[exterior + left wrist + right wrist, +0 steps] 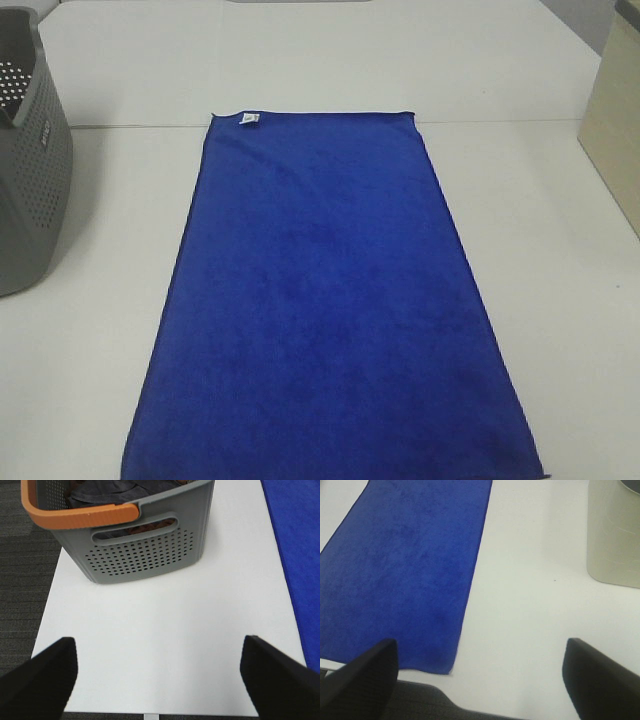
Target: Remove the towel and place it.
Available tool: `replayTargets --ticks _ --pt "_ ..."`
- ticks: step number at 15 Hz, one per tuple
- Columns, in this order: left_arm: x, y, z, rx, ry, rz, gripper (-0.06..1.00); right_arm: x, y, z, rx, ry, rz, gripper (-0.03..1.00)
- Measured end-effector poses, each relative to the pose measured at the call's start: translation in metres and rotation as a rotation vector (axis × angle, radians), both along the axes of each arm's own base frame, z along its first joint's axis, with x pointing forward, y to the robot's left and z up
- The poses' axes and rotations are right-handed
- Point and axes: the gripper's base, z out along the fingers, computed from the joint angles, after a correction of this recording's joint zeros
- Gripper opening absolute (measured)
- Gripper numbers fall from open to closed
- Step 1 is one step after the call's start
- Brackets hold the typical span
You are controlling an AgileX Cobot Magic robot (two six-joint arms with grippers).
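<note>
The white surface point(560, 300) fills nearly the whole exterior high frame. The towel point(330, 310) lies flat and fully spread down the centre of the frame, running from the upper part to the bottom edge, with its small white tag point(249, 119) at the upper left corner. A grey perforated basket point(30, 150) stands at the left edge, well apart from the towel; in the left wrist view its orange handle point(80, 514) and dark cloth inside show. A beige box point(612, 130) sits at the right edge. The left gripper point(160, 672) and right gripper point(480, 672) both have jaws spread wide, holding nothing.
</note>
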Motion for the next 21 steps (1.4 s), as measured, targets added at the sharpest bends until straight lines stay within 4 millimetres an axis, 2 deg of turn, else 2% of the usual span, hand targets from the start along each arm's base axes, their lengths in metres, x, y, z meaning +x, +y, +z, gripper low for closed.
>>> replayTargets --ticks 1,3,4,8,21 --pt "-0.018 0.001 -0.02 -0.003 -0.061 0.0 0.81 -0.01 0.0 -0.018 -0.003 -0.035 0.003 0.86" --pt "-0.03 0.001 -0.035 -0.005 -0.116 -0.001 0.81 -0.018 0.0 -0.033 -0.02 -0.071 0.016 0.86" --pt "-0.033 0.001 -0.035 -0.007 -0.159 -0.004 0.81 -0.017 0.0 -0.038 -0.031 -0.063 0.026 0.86" --pt "-0.027 -0.005 -0.039 -0.042 -0.193 -0.056 0.81 -0.009 -0.001 -0.042 -0.035 -0.107 0.022 0.86" --pt "-0.027 -0.007 -0.039 -0.054 -0.198 -0.067 0.81 -0.008 -0.001 -0.042 -0.031 -0.116 0.019 0.86"
